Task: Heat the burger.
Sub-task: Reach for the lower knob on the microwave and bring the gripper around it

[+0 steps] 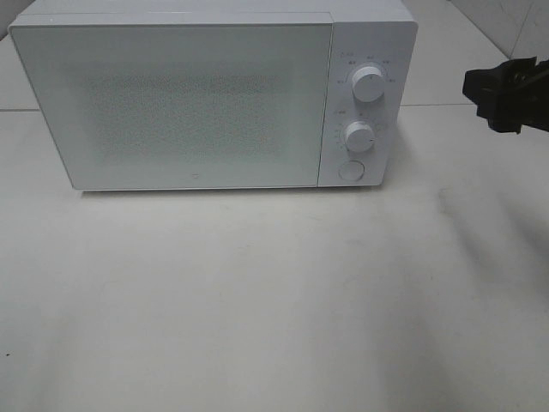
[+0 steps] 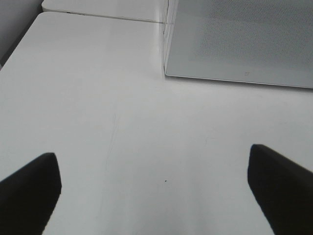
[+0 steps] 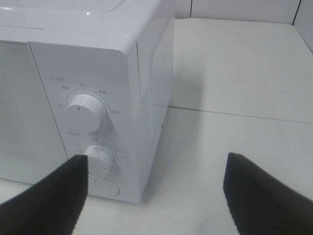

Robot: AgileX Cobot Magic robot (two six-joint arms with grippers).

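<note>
The shut white microwave (image 1: 197,103) stands on the table (image 1: 257,300), while left claw (image 2: 152,152) and right claw (image 3: 157,157) hang released, grasping nothing.

The left gripper (image 2: 151,161) stands wide open, its two black fingers (image 2: 29,191) spread far apart and angled downward, with nothing between them. The right gripper (image 3: 156,166) is likewise wide open, its dark fingers (image 3: 266,196) well apart and gripping nothing. In the high view the right gripper shows as a black block held up at the far right edge, pointing in toward the middle.
</note>
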